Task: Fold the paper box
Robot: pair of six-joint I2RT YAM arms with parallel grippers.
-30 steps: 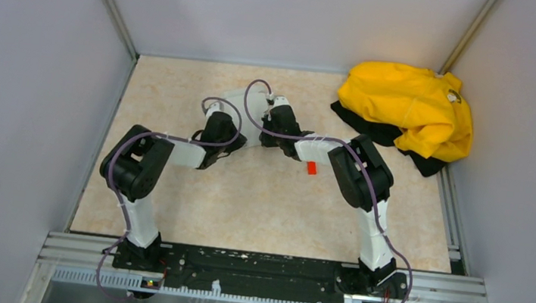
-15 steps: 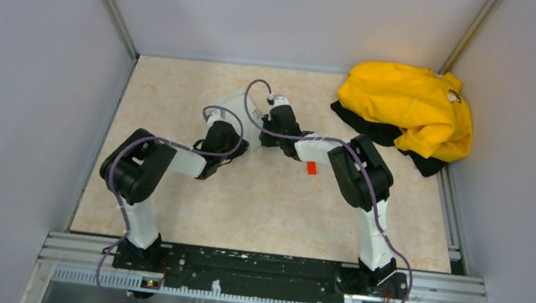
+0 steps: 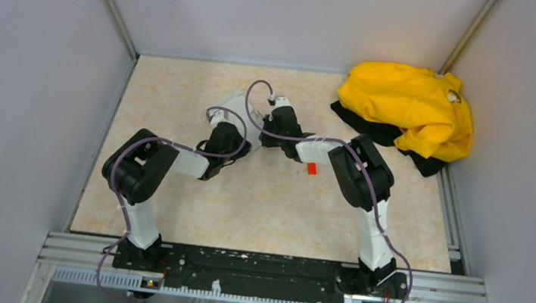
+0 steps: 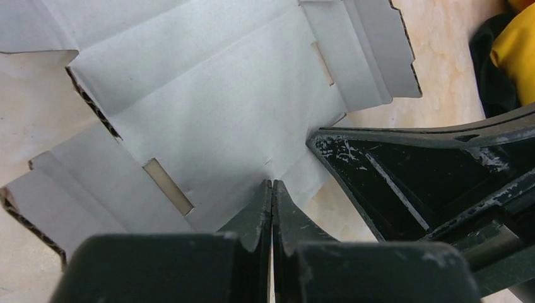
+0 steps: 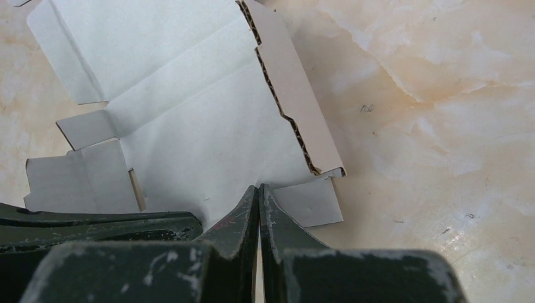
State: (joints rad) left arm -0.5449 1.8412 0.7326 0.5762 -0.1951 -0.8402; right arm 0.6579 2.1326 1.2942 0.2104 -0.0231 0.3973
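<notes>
left gripper: the two fingers are seen pressed flat together with nothing between them, the tips set at the near edge of the paper box. right gripper: likewise clenched on nothing, the tips placed at the near edge of the same sheet, just beside a small corner tab. in each wrist view the dark finger of the other gripper is seen close alongside, so both tools are gathered at one side of the box; whether the tips press on the card or merely touch it cannot be told. the paper box is shown as an unfolded die-cut sheet of pale grey-white corrugated card, spread on the table, with a broad middle panel, crease lines, narrow slots and flaps around it. in the overhead view most of the box is hidden by the two wrists, and only a pale part is seen beyond them, at mid-table. a small red block is seen near the box, on its near right side beside the right arm. a yellow garment, over a dark cloth, is seen well apart from the box, to its far right.
</notes>
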